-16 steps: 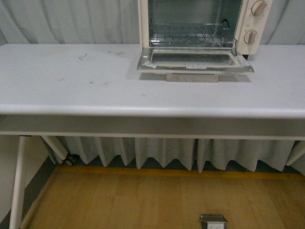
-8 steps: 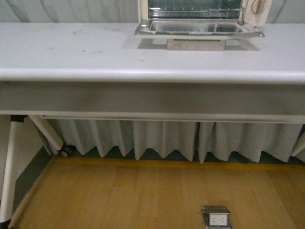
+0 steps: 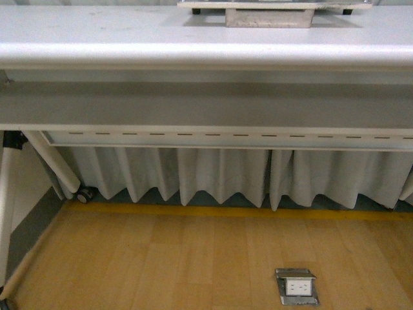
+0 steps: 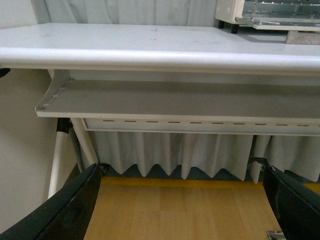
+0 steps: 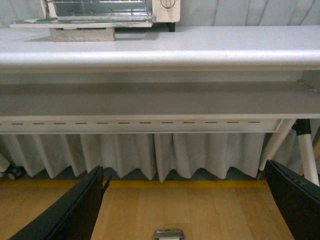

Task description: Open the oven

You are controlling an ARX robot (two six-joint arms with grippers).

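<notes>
Left gripper (image 4: 182, 210): jaws spread wide, nothing between them, only the two dark fingers (image 4: 60, 212) at the frame edges. Right gripper (image 5: 185, 210): same, spread wide and empty. Both hang in front of the tabletop, looking in under the table (image 3: 206, 48) at its underside shelf, the pleated curtain (image 3: 219, 177) and the wood floor (image 3: 161, 265).

The oven (image 5: 165, 10) sits on the tabletop, toward the robot's right. Door (image 5: 80, 22) is folded down flat, rack visible inside in the wrist views, with the bar handle (image 3: 270, 18) hanging off the door's front edge. Front view catches only the door's lip and handle at the very top.

Judgement: the opening looks done.

Risks from here:
- Either arm moving forward too low could hit the table's front edge or shelf, since both sit in front of it.
- The door overhangs forward; a sweep across the tabletop could clip it or the handle and shove the oven back.
- Floor socket (image 3: 297, 286) sits below, a snag if the arms drop lower.
</notes>
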